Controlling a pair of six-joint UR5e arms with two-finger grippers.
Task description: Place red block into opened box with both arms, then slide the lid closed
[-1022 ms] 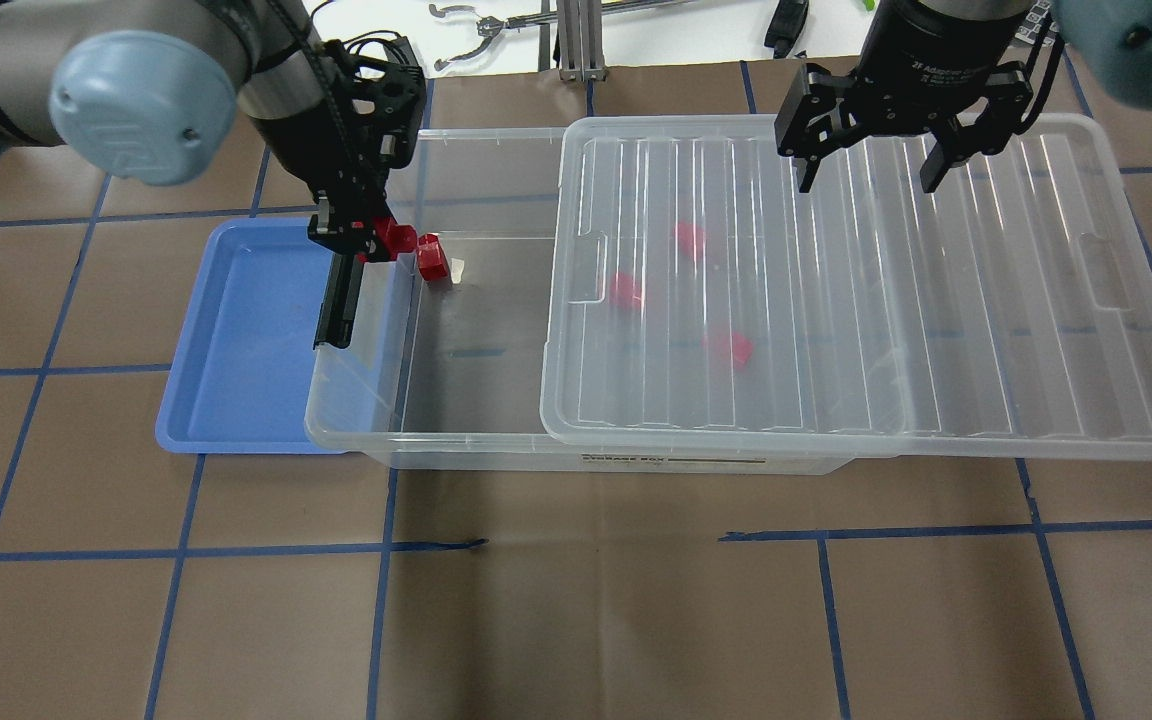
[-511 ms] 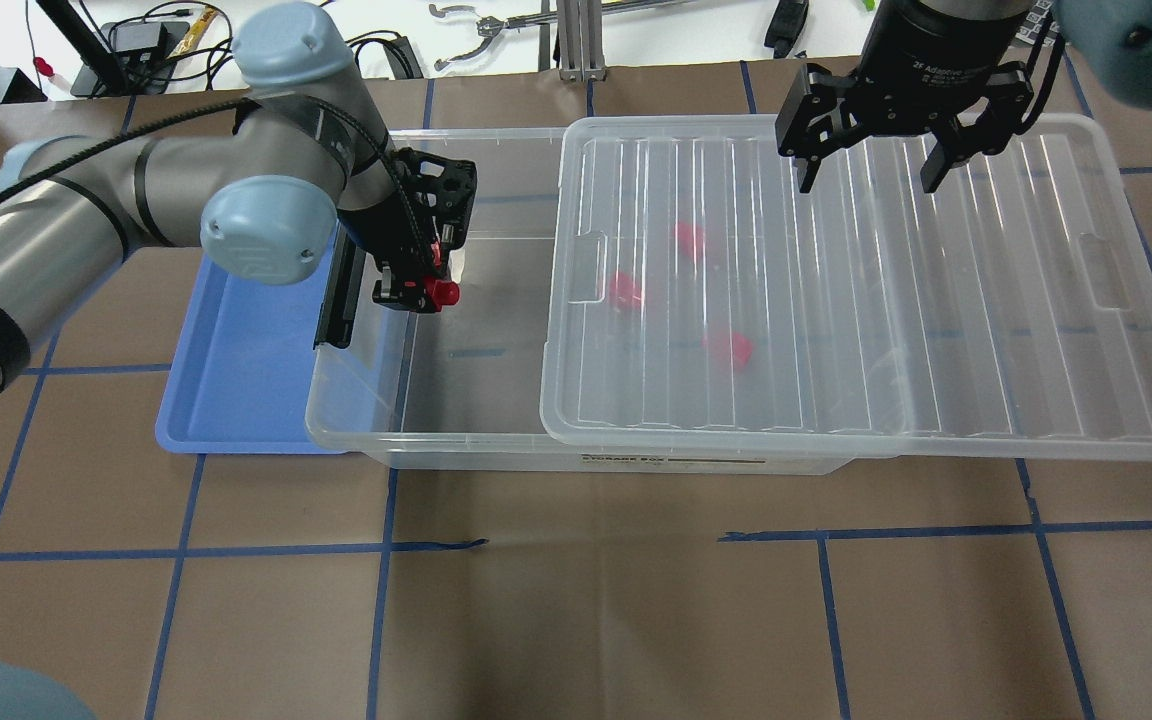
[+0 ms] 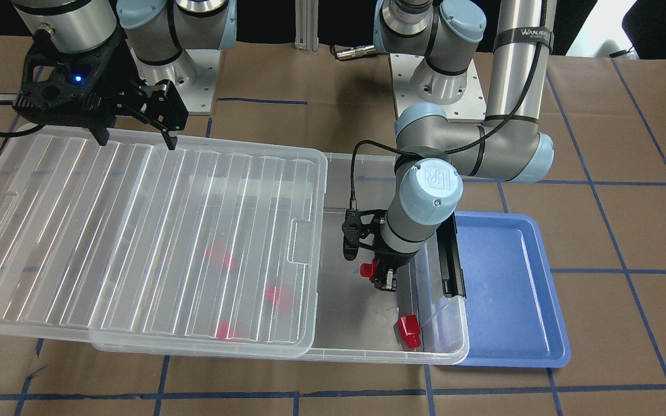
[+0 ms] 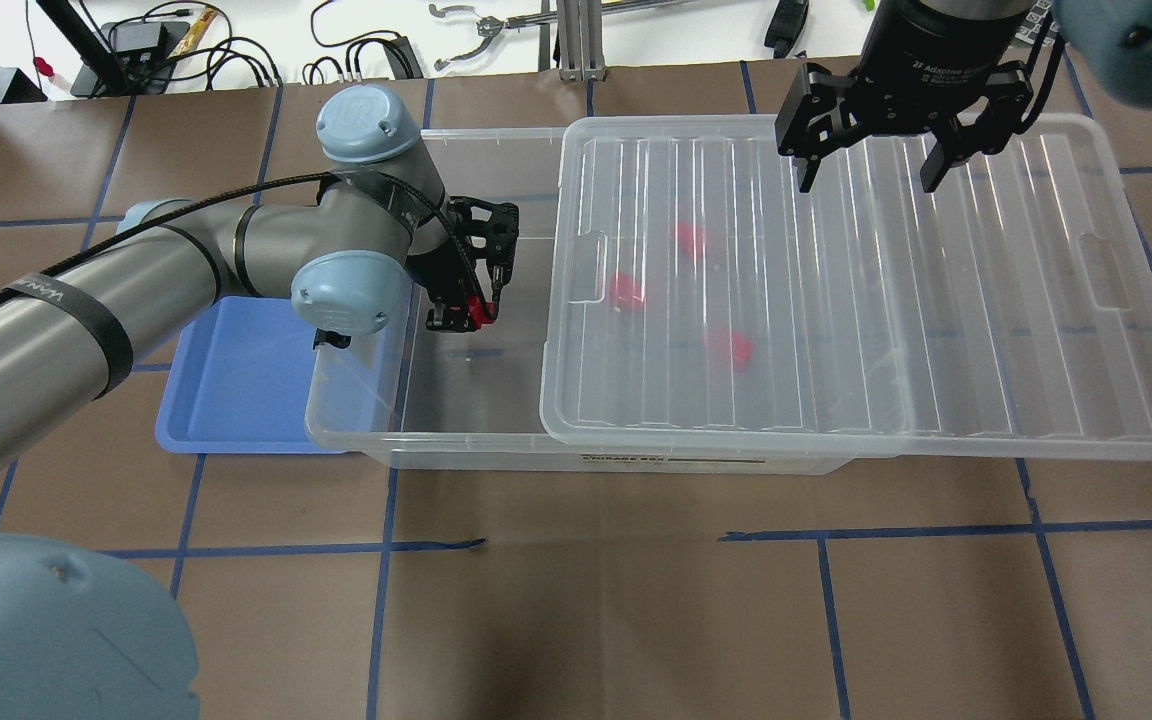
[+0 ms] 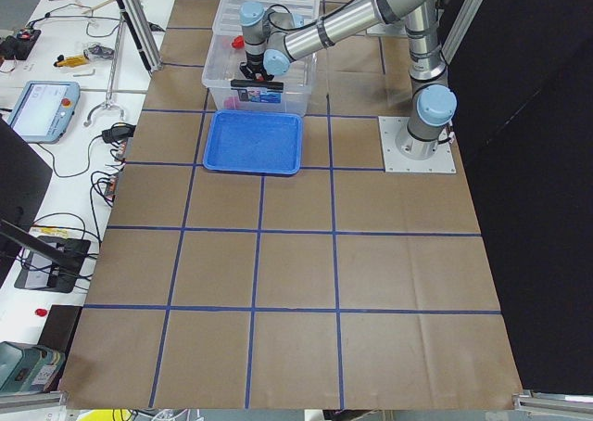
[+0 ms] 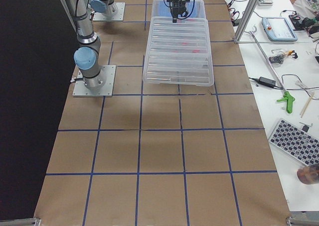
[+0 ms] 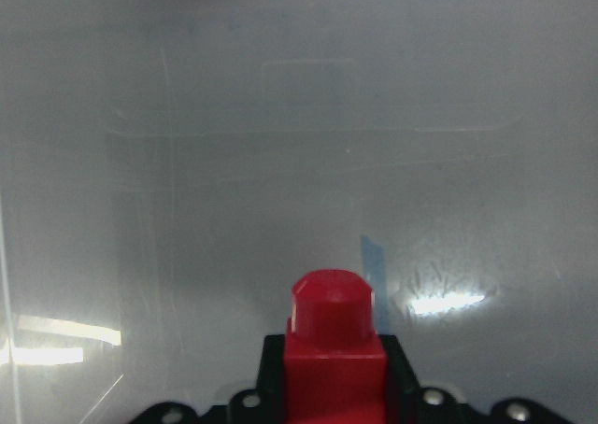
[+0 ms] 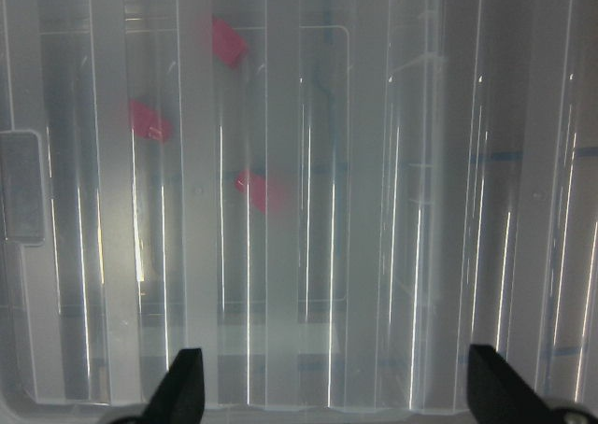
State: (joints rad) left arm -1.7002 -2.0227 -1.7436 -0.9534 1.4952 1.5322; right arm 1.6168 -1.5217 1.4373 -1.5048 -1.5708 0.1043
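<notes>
My left gripper is shut on a red block and hangs low inside the uncovered left end of the clear box. A second red block lies on the box floor near the blue-tray end. Three more red blocks show blurred under the ribbed lid. The lid covers the box's right part and overhangs it. My right gripper stands open over the lid's far edge, holding nothing.
A blue tray lies against the box's short end, under the black bar. Tools and cables lie on the white bench beyond the table. Brown paper with blue tape lines stretches in front of the box.
My left arm has swung from the box's left rim rightward and deeper into the box, carrying the red block. The right gripper and lid have not moved.
</notes>
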